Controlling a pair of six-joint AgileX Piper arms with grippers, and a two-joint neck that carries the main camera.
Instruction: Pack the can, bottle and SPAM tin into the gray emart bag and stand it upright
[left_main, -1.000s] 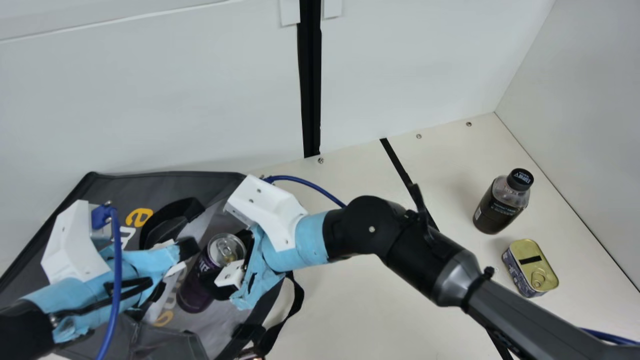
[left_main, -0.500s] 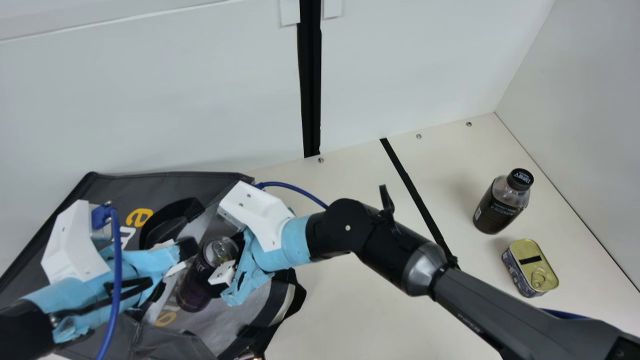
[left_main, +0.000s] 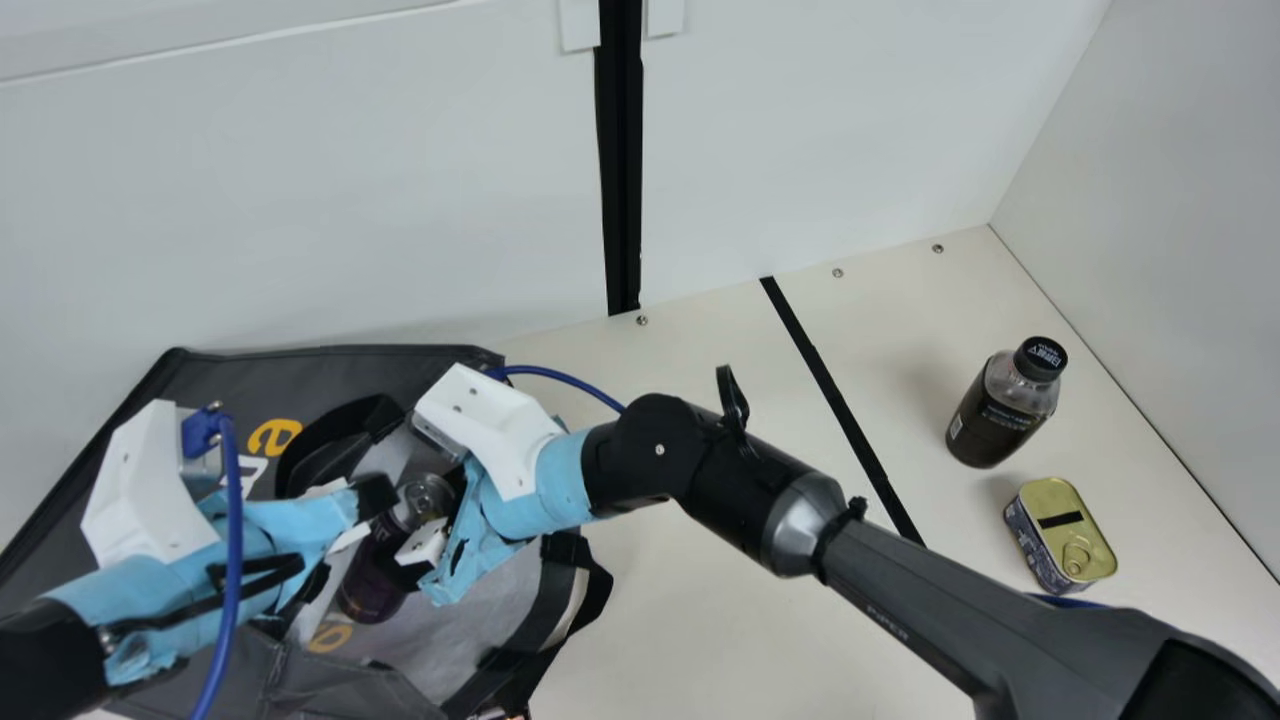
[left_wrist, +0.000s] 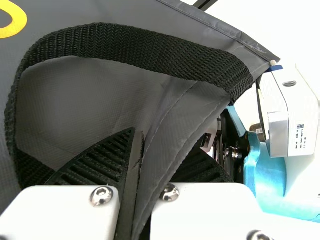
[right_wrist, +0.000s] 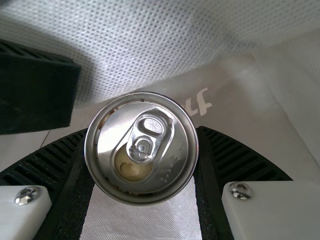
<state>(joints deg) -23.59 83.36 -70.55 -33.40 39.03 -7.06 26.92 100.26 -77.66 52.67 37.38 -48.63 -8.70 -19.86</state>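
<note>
Spreading across the left of the main view, the gray emart bag (left_main: 330, 365) rests on the worktop (left_main: 700, 620); the left gripper (left_main: 348, 538) is at it, and the right gripper (left_main: 424, 528) holds the can (left_main: 370, 588) within the bag. The bottle (left_main: 1003, 410) stands upright at the right, and near it the SPAM tin (left_main: 1062, 535) sits with its gold lid up — both on the worktop, well apart from the bag.

In the left wrist view, the left gripper's jaws are pinched on a fold of the bag, with a black handle (left_wrist: 135, 47) looping beside them.

In the right wrist view, the right gripper's jaws are closed around the can, one to each side — its pull tab (right_wrist: 145, 137) faces the camera, and pale lining (right_wrist: 165, 35) lies around it.
</note>
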